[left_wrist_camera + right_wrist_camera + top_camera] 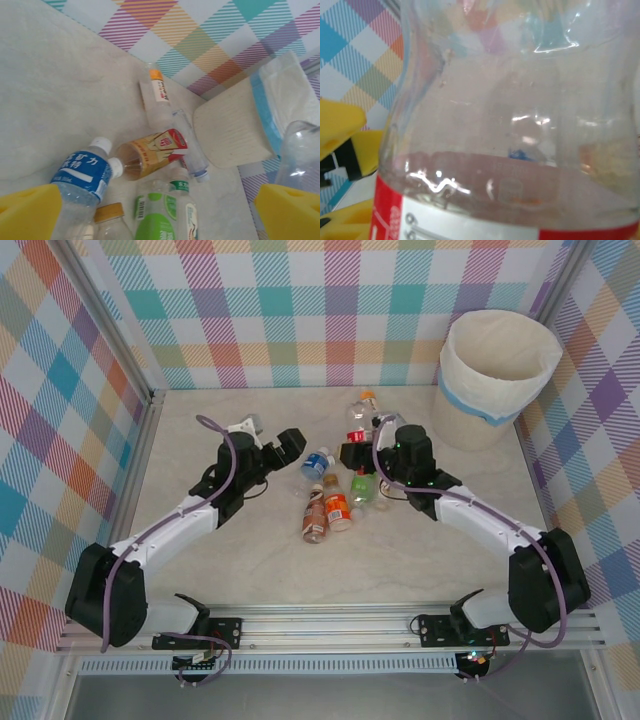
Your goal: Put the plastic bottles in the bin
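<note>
Several plastic bottles lie in a cluster mid-table: a blue-labelled one [318, 463], an orange one [336, 506], a brown one [314, 517], a green one [363, 487] and an orange-capped one [366, 400]. My left gripper [291, 445] stands open just left of the cluster; its yellow pads [30, 212] frame the blue-labelled bottle [82, 172] and the green bottle [160, 215]. My right gripper [354, 452] is shut on a clear red-labelled bottle [510, 125], with one yellow finger [340, 125] beside it. The bin [497, 375] stands at the far right.
Checked walls enclose the table on three sides, with metal posts in the corners. In the left wrist view a brown-and-red labelled bottle [150, 152] and a slim clear bottle [190, 145] lie between me and the bin [235, 127]. Open tabletop [200, 410] lies to the left and near side.
</note>
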Robot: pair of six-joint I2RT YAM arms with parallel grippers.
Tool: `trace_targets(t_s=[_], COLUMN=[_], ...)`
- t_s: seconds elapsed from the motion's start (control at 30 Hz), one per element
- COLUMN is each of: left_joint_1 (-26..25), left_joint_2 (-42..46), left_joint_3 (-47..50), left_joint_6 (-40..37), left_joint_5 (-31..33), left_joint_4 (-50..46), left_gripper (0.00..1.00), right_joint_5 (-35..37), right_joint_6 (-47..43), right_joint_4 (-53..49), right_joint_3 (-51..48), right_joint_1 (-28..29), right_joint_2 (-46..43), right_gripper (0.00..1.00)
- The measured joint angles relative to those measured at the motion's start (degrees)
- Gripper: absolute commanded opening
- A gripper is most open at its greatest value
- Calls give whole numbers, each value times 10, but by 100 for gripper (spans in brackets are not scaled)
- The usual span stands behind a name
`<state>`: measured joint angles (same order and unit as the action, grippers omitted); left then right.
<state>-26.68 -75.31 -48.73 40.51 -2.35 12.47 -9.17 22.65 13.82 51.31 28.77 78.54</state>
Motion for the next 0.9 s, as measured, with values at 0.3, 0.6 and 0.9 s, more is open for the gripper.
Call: trace_targets(t_s=[0.3,0.6,0.9], left_joint_1=[8,15,25], left_joint_2=[40,73,103], left_joint_3=[38,69,101], left_joint_6=[-14,-14,-14], left_joint_5=[37,51,59], left_joint_4=[-26,-33,-33], left_gripper=[100,100,100], right_joint_5=[6,8,22], right_joint_6=[4,-31,-91], right_joint_4=[-16,-25,-81], right_joint_3=[28,198,338], right_joint_1=[-82,-146,-238], right_joint_2=[-9,35,115], right_gripper=[57,57,57])
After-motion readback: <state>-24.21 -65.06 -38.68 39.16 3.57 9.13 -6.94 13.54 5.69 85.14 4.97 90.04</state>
